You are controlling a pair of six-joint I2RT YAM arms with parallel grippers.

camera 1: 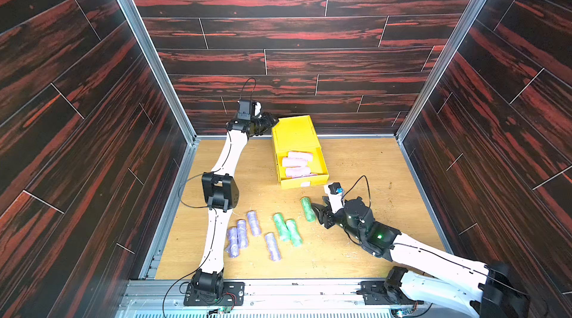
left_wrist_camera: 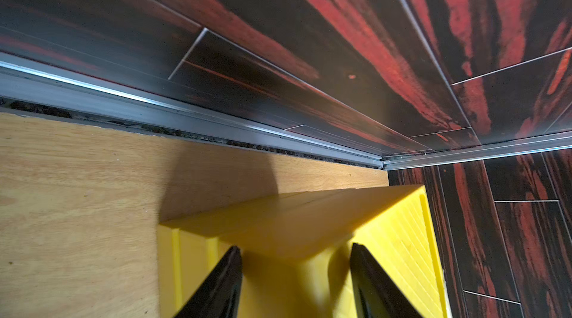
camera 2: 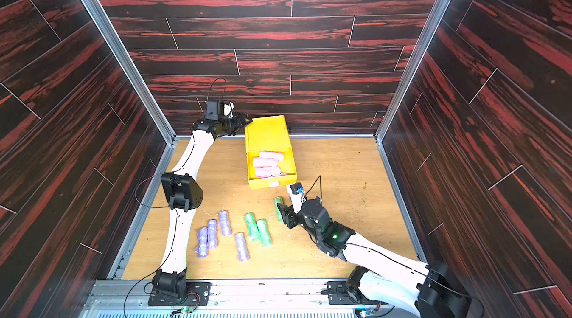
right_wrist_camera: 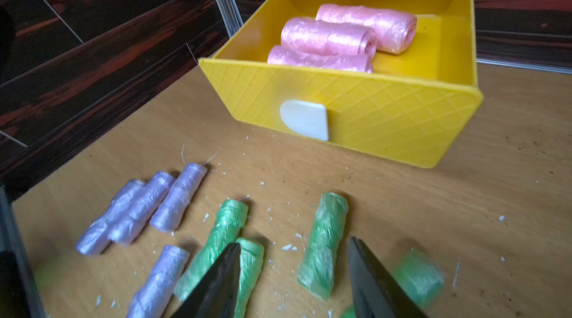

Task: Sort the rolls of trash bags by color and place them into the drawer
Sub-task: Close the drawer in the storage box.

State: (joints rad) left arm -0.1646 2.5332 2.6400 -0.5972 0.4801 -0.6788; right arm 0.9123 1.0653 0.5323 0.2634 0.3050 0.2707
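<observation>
bimanual cell seen from above and from both wrists. the yellow cabinet (camera 1: pixel 293 132) stands at the back of the wooden bench (camera 1: pixel 356 177), close to the rear wall, with one drawer (right_wrist_camera: pixel 356 109) pulled out toward the arms; a white patch (right_wrist_camera: pixel 305 119) sits on the drawer's front. three pink rolls (right_wrist_camera: pixel 328 36) are visible in the drawer, lying side by side and crosswise.

the left claw (camera 1: pixel 272 119) is at the cabinet's rear left upper corner. in the left wrist view its fingers (left_wrist_camera: pixel 223 279) stand apart astride a yellow edge of the cabinet; whether they press on it cannot be told.

the right claw (camera 1: pixel 318 214) is low over the bench in front of the drawer, its fingers (right_wrist_camera: pixel 216 282) spread apart and holding nothing, just beside a lone green roll (camera 1: pixel 308 208).

two more green rolls (camera 1: pixel 288 230) lie as a touching pair nearer the middle of the bench. a fourth, blurred green roll (right_wrist_camera: pixel 418 273) shows only in the right wrist view, near one finger.

four lilac rolls (camera 1: pixel 242 234) lie on the bench left of the green ones, three bunched together and one (camera 1: pixel 273 246) apart, nearer the front edge.
</observation>
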